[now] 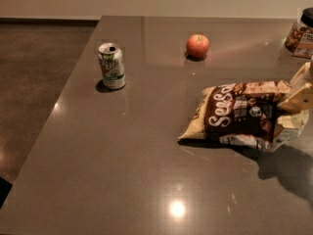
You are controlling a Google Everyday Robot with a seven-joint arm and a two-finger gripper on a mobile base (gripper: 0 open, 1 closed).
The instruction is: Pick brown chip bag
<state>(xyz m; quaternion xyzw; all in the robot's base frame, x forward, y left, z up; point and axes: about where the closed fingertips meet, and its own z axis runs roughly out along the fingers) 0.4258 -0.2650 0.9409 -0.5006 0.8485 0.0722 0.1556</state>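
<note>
The brown chip bag (234, 114), dark brown with cream ends and white script lettering, is at the right of the dark table (122, 170). Its right end is raised off the surface and its left end still touches the table. My gripper (292, 104), cream-coloured, comes in from the right edge and is shut on the bag's right end. A shadow lies under the raised part.
A green and white drink can (111, 66) stands upright at the left of the table. A red apple (197, 46) sits at the back middle. A jar (301, 33) stands at the far right edge. The table's left edge drops to the floor.
</note>
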